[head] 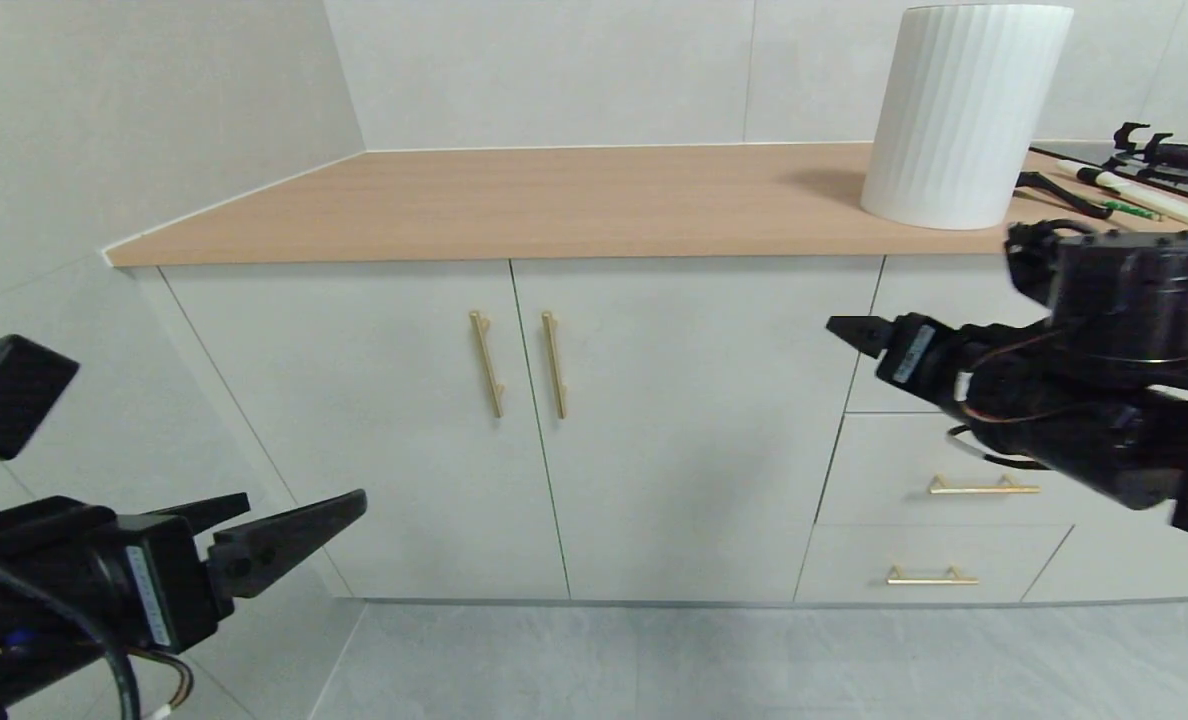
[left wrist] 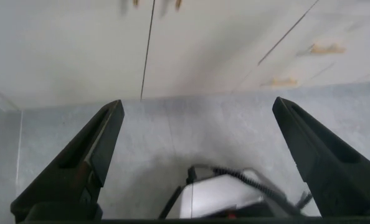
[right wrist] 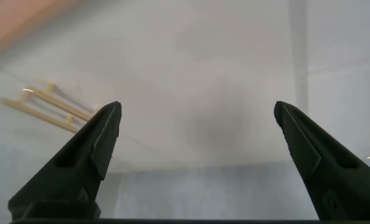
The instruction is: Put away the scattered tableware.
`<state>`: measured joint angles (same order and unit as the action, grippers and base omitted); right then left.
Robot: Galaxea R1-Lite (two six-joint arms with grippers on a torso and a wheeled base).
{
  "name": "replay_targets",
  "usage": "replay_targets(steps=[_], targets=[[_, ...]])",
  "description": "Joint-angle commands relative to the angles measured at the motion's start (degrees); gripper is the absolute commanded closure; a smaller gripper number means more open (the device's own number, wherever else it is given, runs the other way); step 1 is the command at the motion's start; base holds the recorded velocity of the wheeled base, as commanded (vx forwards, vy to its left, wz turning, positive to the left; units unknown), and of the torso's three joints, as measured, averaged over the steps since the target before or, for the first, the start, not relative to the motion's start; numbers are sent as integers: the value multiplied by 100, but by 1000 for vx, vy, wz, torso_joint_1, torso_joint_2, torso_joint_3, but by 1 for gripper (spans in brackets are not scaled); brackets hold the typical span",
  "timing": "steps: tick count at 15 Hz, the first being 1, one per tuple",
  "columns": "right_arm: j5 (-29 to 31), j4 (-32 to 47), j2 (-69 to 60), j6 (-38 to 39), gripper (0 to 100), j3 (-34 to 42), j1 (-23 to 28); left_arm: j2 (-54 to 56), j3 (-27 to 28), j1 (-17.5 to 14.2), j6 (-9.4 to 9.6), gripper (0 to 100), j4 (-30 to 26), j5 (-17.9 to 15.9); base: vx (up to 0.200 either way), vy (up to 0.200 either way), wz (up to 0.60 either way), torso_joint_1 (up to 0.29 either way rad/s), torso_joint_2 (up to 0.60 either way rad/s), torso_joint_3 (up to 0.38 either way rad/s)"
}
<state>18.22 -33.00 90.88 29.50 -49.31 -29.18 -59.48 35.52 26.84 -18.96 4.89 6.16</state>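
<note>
The left gripper (head: 306,498) has its jaws spread wide. The right gripper (right wrist: 197,112) has its jaws spread wide too. Both hang lower than the front edge of the wooden countertop (head: 554,200), the left one below its left end and the right one just under its right end. They are in front of the pale cabinet doors (head: 694,420) that stand beneath it. The tableware, some long utensils (head: 1144,195), lies on the right end of the countertop, just beside a white ribbed container (head: 964,110) that stands upright on it.
</note>
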Motion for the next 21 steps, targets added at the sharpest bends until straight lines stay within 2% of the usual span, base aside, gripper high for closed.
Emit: replay_targets(steps=[1,2,4,6,7,9,10,11,12,14,15,16,17,18,19,20,21], targets=[[-3,-5,-2233,-911,0,1240,290,885,-37,-320,15,0,-58,17,0,0,0,0,0,0],[-21,4,-2874,-1351,0,1644,387,1210,-125,-443,15,0,-164,17,0,0,0,0,0,0],[-47,48,-4272,-2168,0,2206,510,2125,-336,-522,41,0,-753,17,0,0,0,0,0,0],[-73,725,-5335,-2432,0,2250,1055,3162,-459,-698,59,0,-1385,17,0,0,0,0,0,0],[-126,1191,-5801,-2449,0,2233,1345,3636,-450,-856,129,0,-1667,17,0,0,0,0,0,0],[-197,1955,-6504,-2537,0,2206,1609,4252,-423,-1129,349,0,-2045,17,0,0,0,0,0,0],[-197,2588,-7146,-2880,0,2198,1855,4814,-476,-1524,568,0,-2422,26,0,0,0,0,0,0],[-197,2729,-7339,-2976,0,2224,1925,5262,-626,-1797,577,0,-2669,0,0,0,0,0,0,0],[-197,3335,-8025,-3161,0,2286,2048,5420,-793,-1902,612,0,-2739,96,0,0,0,0,0,0],[-170,3889,-8543,-3240,0,2303,2127,5394,-1039,-1937,639,0,-2730,738,0,0,0,0,0,0],[-170,3915,-8543,-3100,0,2444,2549,5403,-1197,-1955,753,0,-2704,958,0,0,0,0,0,0],[-240,3942,-8719,-3029,0,2514,2769,5403,-1285,-1990,753,0,-2642,1019,0,0,0,0,0,0],[-539,4021,-8956,-3047,0,2734,2954,5403,-1478,-2052,797,0,-2405,1133,0,0,0,0,0,0],[-504,3977,-8956,-3038,0,2936,2989,5403,-1610,-2157,850,0,-2185,1221,0,0,0,0,0,0],[-381,3950,-8965,-3012,0,3006,2989,5473,-1698,-2377,964,0,-2088,1248,0,0,0,0,0,0],[-364,3942,-8965,-3012,0,3112,2989,5719,-1795,-2561,1166,0,-2071,1195,0,0,0,0,0,0],[-381,3942,-9071,-3038,0,3358,2971,5948,-2111,-2676,1562,0,-2036,993,0,0,0,0,0,0]])
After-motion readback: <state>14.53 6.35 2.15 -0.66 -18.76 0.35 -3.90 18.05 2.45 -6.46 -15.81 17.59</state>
